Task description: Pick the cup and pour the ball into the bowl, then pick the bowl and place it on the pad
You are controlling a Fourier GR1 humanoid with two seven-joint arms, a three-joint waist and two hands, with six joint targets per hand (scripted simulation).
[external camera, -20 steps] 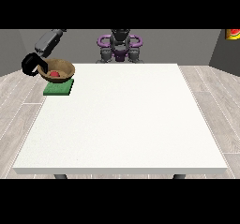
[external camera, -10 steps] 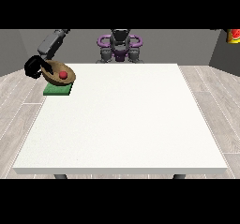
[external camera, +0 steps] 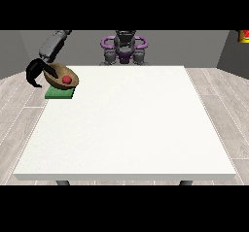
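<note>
The near part of the white counter (external camera: 126, 129) shows as a broad bare surface, with wood-plank floor (external camera: 221, 105) on both sides of it. Farther back, at the counter's far left corner, a flat green pad (external camera: 59, 93) lies at the edge. Over the pad is a brown bowl (external camera: 62, 74), tilted so that its opening faces the camera, and a small red ball (external camera: 66, 80) sits inside it toward the lower rim. Whether the bowl's lowest edge touches the pad or hangs just above it cannot be told from this view. The black hand at the view's left (external camera: 37, 71) is at the bowl's left rim, its dark fingers curled round that edge and hooking downward beyond the counter's side; a grey arm (external camera: 52, 44) rises from it up and to the right. At the far edge of the counter, in the middle, stands the robot's grey and purple body (external camera: 124, 49). The other hand does not show.
</note>
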